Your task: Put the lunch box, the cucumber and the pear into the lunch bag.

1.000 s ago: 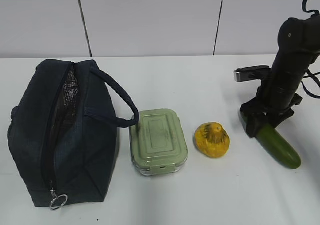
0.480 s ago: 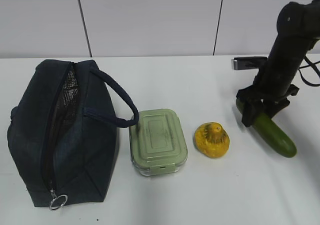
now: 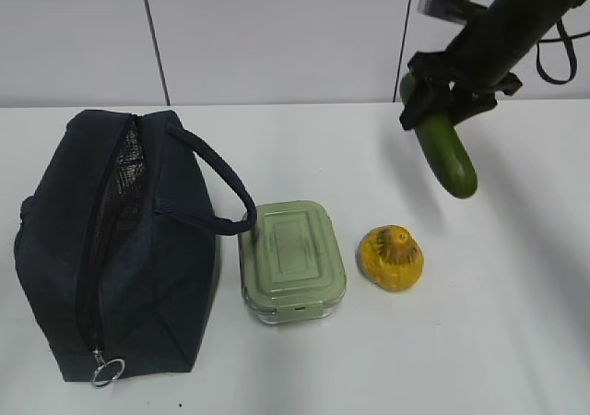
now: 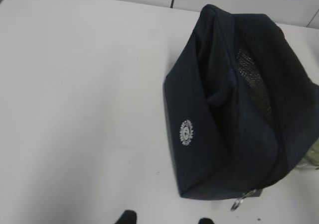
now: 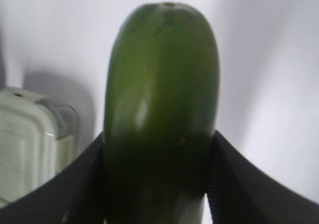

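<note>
White counter (image 3: 332, 157) and pale panelled wall fill the scene. Far left of the right end effector (image 3: 449, 90) and lower, the navy lunch bag (image 3: 115, 240) sits unzipped. Nearer, below-left, rest the green lunch box (image 3: 292, 260) and yellow pear (image 3: 392, 258). That end effector clasps the cucumber (image 3: 444, 152), lifted clear of the counter. Likely next: carry it to the bag's opening. Left end effector (image 4: 164, 218): barely visible, jaws apart, empty.

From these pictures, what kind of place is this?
Probably a robot test bench, not a kitchen: a bare white table, plain pale wall panels, and a black robot arm over it.
</note>
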You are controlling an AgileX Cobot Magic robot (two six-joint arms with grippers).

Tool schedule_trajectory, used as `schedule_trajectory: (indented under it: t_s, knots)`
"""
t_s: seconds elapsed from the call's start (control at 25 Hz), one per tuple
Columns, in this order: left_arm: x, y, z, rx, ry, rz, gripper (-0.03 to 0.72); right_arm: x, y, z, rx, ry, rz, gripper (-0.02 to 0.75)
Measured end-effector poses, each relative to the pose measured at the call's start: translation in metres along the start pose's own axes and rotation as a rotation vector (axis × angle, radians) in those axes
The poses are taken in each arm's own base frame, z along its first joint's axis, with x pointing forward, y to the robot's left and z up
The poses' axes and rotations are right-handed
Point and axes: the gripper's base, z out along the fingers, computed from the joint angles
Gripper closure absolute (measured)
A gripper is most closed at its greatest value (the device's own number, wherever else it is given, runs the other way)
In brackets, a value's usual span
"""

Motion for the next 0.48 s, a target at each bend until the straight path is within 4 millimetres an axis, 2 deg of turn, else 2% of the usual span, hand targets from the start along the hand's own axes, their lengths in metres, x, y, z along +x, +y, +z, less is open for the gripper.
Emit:
schedule_trajectory:
  t_s: [0.08, 0.24, 0.48]
  knots:
    - [-0.013, -0.006, 0.008, 0.064, -0.03, -0.033, 0.445, -0.006, 0.012, -0.015, -0.054, -0.061, 0.004, 0.339]
    - [-0.04, -0.017, 0.027, 0.209, -0.089, -0.094, 0.435, -0.01, 0.03, -0.033, -0.176, -0.137, 0.031, 0.339]
    - [-0.058, -0.023, 0.075, 0.305, 0.057, -0.136, 0.365, -0.014, 0.056, -0.042, -0.304, -0.187, 0.024, 0.339]
